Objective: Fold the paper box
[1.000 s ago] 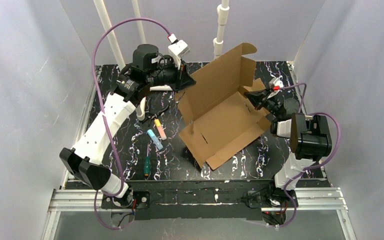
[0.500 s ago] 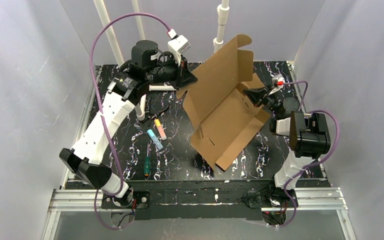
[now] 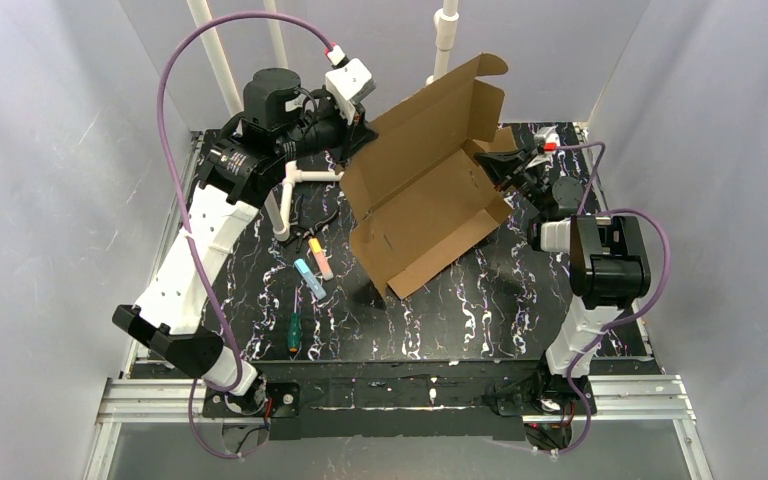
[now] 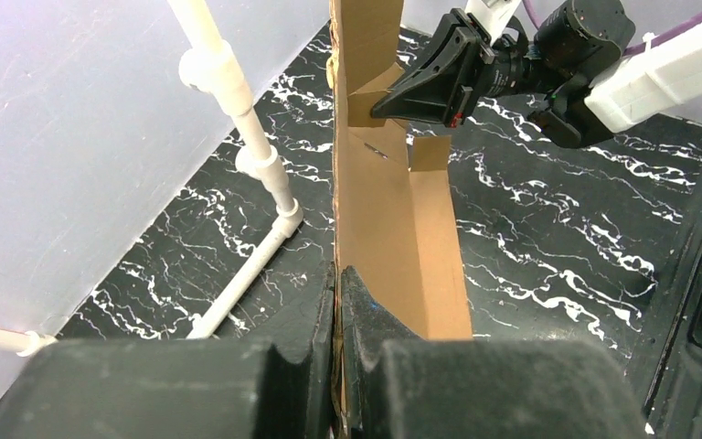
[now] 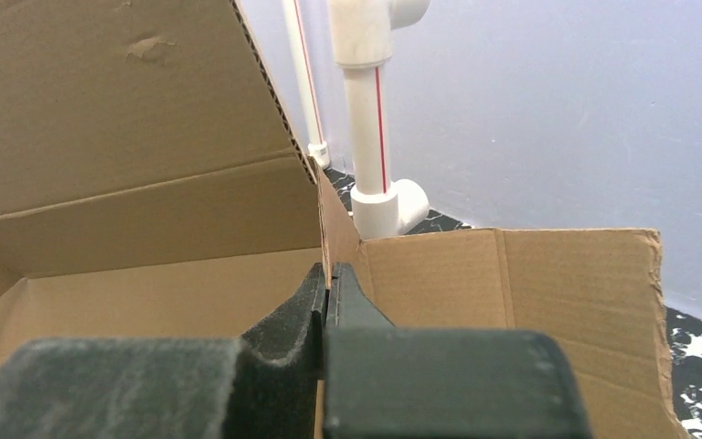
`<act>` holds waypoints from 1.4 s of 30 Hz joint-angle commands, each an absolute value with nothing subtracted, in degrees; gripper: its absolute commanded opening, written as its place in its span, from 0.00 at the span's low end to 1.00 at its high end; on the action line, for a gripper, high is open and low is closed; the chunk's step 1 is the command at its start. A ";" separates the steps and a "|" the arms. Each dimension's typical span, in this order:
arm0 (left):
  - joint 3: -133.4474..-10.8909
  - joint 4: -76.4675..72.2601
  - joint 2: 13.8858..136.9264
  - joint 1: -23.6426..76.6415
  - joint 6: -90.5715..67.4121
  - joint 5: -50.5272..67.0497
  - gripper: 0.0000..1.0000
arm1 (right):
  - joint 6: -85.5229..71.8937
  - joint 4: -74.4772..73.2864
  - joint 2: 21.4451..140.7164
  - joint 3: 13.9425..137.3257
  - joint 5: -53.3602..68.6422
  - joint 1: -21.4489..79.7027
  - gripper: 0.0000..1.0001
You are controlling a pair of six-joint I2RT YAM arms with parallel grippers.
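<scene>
Black marbled surface [image 3: 480, 300] with white veins, closed in by pale grey walls and seen from above; your two arms rise from its near edge. Between them the paper box [image 3: 415, 205], a brown corrugated cardboard sheet with flaps and creases, is held at a slant over the far half of the surface, its inner side facing the overhead camera. One long panel with a rounded tab stands highest, toward the far wall. The lowest corner points at the near edge, and you cannot tell whether it touches the surface

Your left end effector [image 3: 358, 138] is at the box's far-left edge. Its wrist view shows the two dark fingers [image 4: 315, 315] pressed together on the thin cardboard edge, which runs straight up the middle of that view. Your right end effector [image 3: 495, 168] is at the box's right side, clamped on an upright wall beside a side flap. Its wrist view shows its jaws closed with the cardboard edge pinched between them, a brown flap to the right and the box's inside to the left

Left of the box, apart from it, small things lie on the surface: a white pipe fitting [image 3: 300, 180], a small dark hand tool [image 3: 312, 228], an orange marker [image 3: 320, 258] just beside a light blue marker [image 3: 310, 278], and nearer you a green-handled screwdriver [image 3: 293, 330]. White pipes [image 3: 445, 40] stand against the far wall
</scene>
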State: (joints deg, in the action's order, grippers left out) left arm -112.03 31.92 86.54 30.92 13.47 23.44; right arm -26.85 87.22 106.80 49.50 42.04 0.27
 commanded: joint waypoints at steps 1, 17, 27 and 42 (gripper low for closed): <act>-114.01 25.49 83.02 31.03 15.44 25.98 0.00 | -28.26 100.20 109.59 48.04 41.77 1.33 0.01; -114.60 27.07 83.83 37.06 14.97 27.78 0.00 | -27.37 102.43 107.62 39.43 43.90 0.53 0.01; -109.74 26.98 80.24 37.35 10.71 28.98 0.00 | -26.41 102.40 105.88 36.20 46.80 -2.74 0.01; -110.04 26.80 80.50 37.44 15.40 20.84 0.00 | -30.22 102.42 104.69 39.67 47.40 -3.93 0.01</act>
